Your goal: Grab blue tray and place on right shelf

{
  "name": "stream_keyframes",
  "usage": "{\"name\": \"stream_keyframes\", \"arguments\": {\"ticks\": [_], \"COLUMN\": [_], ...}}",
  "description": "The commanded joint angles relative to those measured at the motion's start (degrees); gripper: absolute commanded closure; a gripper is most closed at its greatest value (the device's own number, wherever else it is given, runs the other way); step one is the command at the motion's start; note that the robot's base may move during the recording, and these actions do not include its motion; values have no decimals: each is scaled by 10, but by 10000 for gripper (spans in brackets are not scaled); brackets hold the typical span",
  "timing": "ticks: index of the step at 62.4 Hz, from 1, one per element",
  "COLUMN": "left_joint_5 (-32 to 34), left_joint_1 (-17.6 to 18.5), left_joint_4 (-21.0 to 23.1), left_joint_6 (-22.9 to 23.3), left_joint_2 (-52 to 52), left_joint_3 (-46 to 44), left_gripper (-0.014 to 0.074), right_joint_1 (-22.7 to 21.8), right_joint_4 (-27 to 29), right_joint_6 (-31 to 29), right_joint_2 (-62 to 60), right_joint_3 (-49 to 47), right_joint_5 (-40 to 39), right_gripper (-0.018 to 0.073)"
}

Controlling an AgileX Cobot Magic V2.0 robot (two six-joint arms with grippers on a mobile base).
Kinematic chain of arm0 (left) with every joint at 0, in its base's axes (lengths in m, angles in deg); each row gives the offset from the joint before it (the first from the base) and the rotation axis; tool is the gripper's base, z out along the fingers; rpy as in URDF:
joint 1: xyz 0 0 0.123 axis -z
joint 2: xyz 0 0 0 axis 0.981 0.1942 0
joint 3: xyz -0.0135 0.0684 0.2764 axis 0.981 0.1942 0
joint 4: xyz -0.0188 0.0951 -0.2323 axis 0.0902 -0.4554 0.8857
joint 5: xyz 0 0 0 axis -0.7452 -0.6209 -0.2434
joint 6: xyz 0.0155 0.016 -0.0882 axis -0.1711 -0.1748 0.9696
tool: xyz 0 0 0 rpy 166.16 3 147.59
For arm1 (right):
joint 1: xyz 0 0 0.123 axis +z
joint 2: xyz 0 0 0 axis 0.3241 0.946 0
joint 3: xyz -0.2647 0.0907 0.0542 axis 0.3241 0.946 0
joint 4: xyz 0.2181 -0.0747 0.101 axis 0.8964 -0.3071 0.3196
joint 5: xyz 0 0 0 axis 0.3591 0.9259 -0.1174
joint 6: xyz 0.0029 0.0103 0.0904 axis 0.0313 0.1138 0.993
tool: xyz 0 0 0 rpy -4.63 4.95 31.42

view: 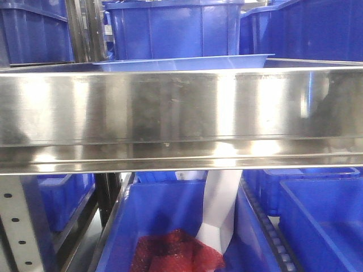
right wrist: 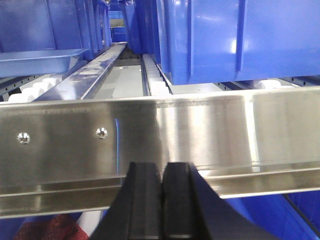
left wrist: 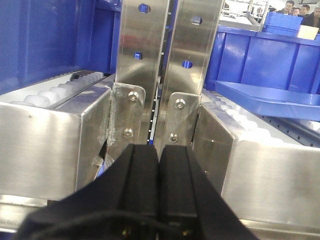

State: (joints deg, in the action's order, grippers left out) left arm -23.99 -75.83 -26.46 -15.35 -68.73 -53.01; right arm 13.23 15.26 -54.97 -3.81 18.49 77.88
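The light-blue tray lies on the right shelf, and only its rim shows above the broad steel front lip. In the left wrist view the blue tray rests on white rollers to the right of two steel uprights. The right wrist view has the blue tray at far left behind the shelf lip. My left gripper is shut and empty, facing the uprights. My right gripper is also shut and empty, just in front of the lip. Neither touches the tray.
Deep dark-blue bins stand behind the tray, and one sits on rollers at right. Below the shelf, another bin holds red mesh and white paper. People stand far back.
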Motion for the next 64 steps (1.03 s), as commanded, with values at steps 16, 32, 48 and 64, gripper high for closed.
{"name": "stream_keyframes", "arguments": {"ticks": [16,32,48,64], "left_joint_5": [51,51,51,51], "left_joint_1": [0,0,0,0], "left_joint_4": [4,4,4,4], "left_joint_6": [-2,-2,-2,-2], "left_joint_2": [-6,-6,-6,-6], "left_joint_3": [18,18,18,18], "left_gripper": [645,645,645,645], "right_joint_1": [-2,-2,-2,-2], "right_joint_4": [-5,-5,-5,-5], "right_joint_6": [-7,-7,-7,-7], "right_joint_2": [-11,-11,-11,-11], "right_joint_3": [-14,-14,-14,-14], "right_joint_5": [-55,-55,-55,-55], "right_gripper": [501,501,501,501]}}
